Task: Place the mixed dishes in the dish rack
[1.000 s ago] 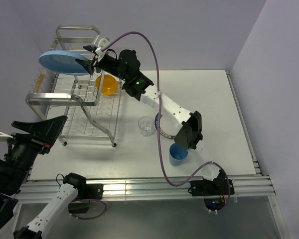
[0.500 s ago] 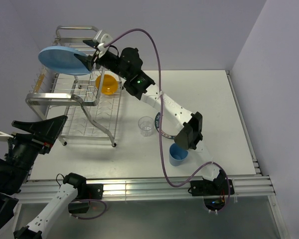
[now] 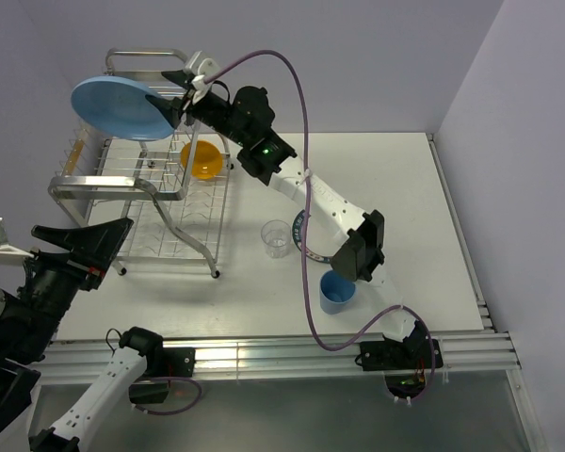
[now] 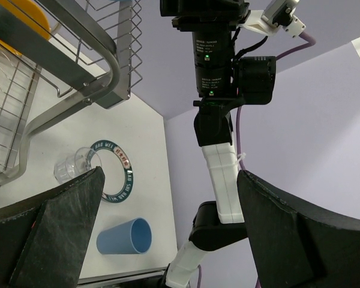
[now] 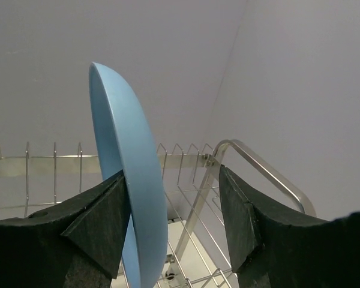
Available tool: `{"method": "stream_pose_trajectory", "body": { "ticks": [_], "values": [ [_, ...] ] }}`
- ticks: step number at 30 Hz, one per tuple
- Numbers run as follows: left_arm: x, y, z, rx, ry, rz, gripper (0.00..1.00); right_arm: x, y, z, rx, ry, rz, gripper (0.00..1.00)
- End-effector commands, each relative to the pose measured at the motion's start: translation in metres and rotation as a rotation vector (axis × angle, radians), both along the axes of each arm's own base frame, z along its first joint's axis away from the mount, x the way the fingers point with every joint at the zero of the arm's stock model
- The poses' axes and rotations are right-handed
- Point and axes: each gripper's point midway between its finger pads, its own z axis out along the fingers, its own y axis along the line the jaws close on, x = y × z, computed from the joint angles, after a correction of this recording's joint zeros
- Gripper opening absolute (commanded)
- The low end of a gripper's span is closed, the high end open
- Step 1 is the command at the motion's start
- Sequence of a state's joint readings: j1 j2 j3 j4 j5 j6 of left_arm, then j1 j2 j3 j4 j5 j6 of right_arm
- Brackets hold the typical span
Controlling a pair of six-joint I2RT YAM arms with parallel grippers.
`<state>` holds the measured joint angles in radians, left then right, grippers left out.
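Observation:
The light-blue plate (image 3: 116,108) stands tilted on edge over the upper tier of the silver wire dish rack (image 3: 102,190). My right gripper (image 3: 176,97) is open at the plate's right edge. In the right wrist view the plate (image 5: 123,180) rests against the left finger, and a wide gap separates it from the right finger (image 5: 246,222). The orange-yellow bowl (image 3: 204,158) sits in the rack. The clear glass (image 3: 277,237), the teal-rimmed white plate (image 3: 308,252) and the blue cup (image 3: 336,292) lie on the table. My left gripper (image 3: 80,247) is open and empty at the near left.
The right arm's forearm (image 3: 325,207) stretches over the table above the white plate, hiding part of it. A purple cable (image 3: 301,122) loops high above the arm. In the left wrist view the cup (image 4: 123,236) stands upright near the table's front edge.
The right gripper has moved up and slightly back, and the blue plate is still tilted. The left arm has shifted slightly.

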<state>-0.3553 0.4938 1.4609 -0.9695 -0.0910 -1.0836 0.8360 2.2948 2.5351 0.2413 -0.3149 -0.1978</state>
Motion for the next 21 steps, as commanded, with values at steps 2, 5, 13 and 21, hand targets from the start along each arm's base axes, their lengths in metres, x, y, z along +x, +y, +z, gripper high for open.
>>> {"method": "stream_pose_trajectory", "body": {
  "ticks": [2, 5, 13, 21],
  "values": [
    [-0.004, -0.002, 0.004, -0.028, -0.022, -0.018, 0.99, -0.011, -0.014, 0.028, 0.043, -0.052, 0.028, 0.63],
    [-0.004, -0.002, 0.004, -0.034, -0.023, -0.017, 0.99, -0.018, -0.009, 0.024, 0.02, -0.048, 0.058, 0.6],
    [-0.004, -0.001, 0.005, -0.032, -0.024, -0.014, 0.99, -0.042, 0.009, 0.01, -0.034, -0.031, 0.133, 0.48],
    [-0.004, -0.001, 0.003, -0.036, -0.015, -0.01, 0.99, -0.055, 0.011, 0.021, -0.007, -0.011, 0.132, 0.41]
  ]
}}
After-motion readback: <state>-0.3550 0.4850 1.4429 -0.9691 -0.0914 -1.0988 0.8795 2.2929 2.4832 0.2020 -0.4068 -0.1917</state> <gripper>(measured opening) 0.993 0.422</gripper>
